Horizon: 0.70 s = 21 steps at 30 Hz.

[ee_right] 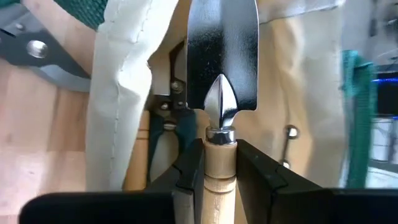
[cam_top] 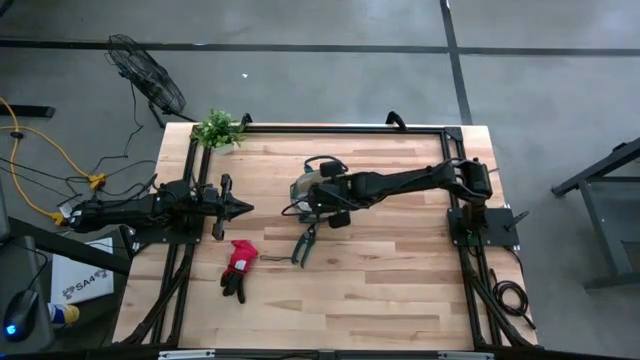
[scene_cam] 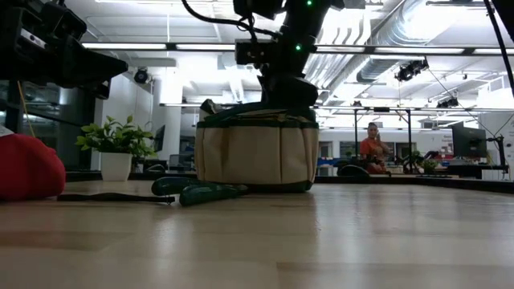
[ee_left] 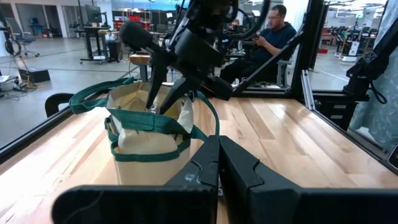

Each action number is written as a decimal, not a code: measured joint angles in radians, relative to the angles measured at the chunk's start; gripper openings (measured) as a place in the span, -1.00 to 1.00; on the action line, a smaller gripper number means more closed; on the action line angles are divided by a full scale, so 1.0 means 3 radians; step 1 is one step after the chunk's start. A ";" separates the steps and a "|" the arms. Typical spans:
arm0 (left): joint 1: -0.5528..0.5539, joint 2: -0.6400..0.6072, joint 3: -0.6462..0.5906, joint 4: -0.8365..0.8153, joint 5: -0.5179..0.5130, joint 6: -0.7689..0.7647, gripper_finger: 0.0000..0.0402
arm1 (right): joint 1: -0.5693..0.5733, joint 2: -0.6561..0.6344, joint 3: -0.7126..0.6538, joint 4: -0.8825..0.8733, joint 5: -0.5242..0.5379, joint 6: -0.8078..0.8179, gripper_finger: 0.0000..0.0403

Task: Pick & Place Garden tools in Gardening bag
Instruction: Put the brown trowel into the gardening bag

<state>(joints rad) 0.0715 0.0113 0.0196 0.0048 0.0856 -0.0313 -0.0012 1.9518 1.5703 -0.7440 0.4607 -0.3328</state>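
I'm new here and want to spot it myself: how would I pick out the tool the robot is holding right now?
Find the tan gardening bag with green trim near the table's middle. The right hand hangs over its mouth, shut on a trowel. Unlike the green-handled shears lying on the table, it has a shiny silver blade and pale wooden handle.

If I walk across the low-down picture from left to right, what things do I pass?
Red glove → little potted plant → green-handled pruning shears lying on the table → tan gardening bag, with the right gripper above it → a person far off in the room.
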 joint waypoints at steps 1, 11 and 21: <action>0.0001 0.0000 0.0000 0.0000 0.0000 -0.0001 -1.00 | -0.0011 0.0001 0.0000 -0.0005 -0.0073 0.0038 -0.70; 0.0001 0.0000 -0.0001 0.0000 0.0000 -0.0001 -1.00 | -0.0124 0.0095 0.0004 -0.0002 -0.0371 0.0166 -0.69; 0.0000 0.0000 0.0000 0.0000 0.0001 0.0001 -1.00 | -0.0257 0.0114 0.0004 0.0008 -0.0760 0.0326 -0.69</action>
<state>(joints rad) 0.0715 0.0113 0.0196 0.0048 0.0860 -0.0311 -0.0784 1.9862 1.5715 -0.7416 0.2329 -0.2351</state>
